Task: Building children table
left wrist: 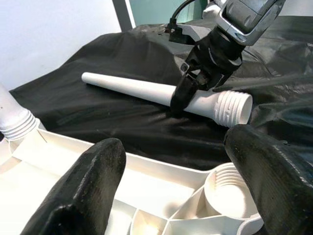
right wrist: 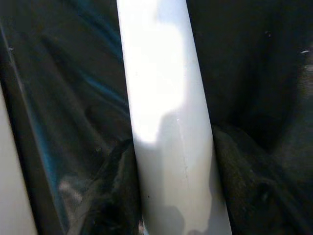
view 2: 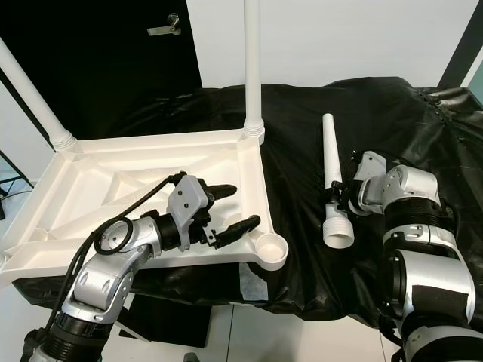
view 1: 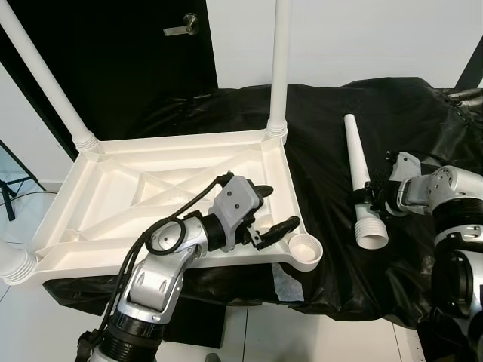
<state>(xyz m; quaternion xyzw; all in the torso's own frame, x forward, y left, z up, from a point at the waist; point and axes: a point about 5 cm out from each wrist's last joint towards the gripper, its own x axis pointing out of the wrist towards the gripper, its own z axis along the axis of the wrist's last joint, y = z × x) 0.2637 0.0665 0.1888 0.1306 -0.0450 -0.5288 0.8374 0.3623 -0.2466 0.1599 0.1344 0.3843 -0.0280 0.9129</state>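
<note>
An upturned white plastic tabletop (view 1: 113,181) lies underside up on a counter (view 1: 324,151) draped in black sheeting. Its underside shows raised diagonal ribs and a raised rim. Two long white legs stand upright in its far corners: one (view 1: 279,68) straight up at the far right corner, another (view 1: 41,75) leaning at the far left corner. A third leg's ribbed base (view 1: 15,264) shows at the near left corner. The near right corner holds an empty round threaded socket (view 1: 305,249).

The left gripper (view 1: 268,211) hovers over the tabletop's near right part, its two black fingers spread wide with nothing between them. The empty socket sits just beyond its lower fingertip, and in the left wrist view that socket (left wrist: 227,188) appears between the spread fingers (left wrist: 83,191).

A loose white leg (view 1: 361,181) lies flat on the black sheeting, well apart from the left gripper and to its right. It is a smooth tapering tube, narrow at the far end and widening to a ribbed screw thread at the near end. The right gripper (view 1: 373,197) is closed around this leg just above the thread, fingers on either side of the tube. The right wrist view shows the leg's (right wrist: 166,122) smooth white shaft close up against the dark sheeting.

A dark door with a metal handle (view 1: 183,28) stands behind the counter.
</note>
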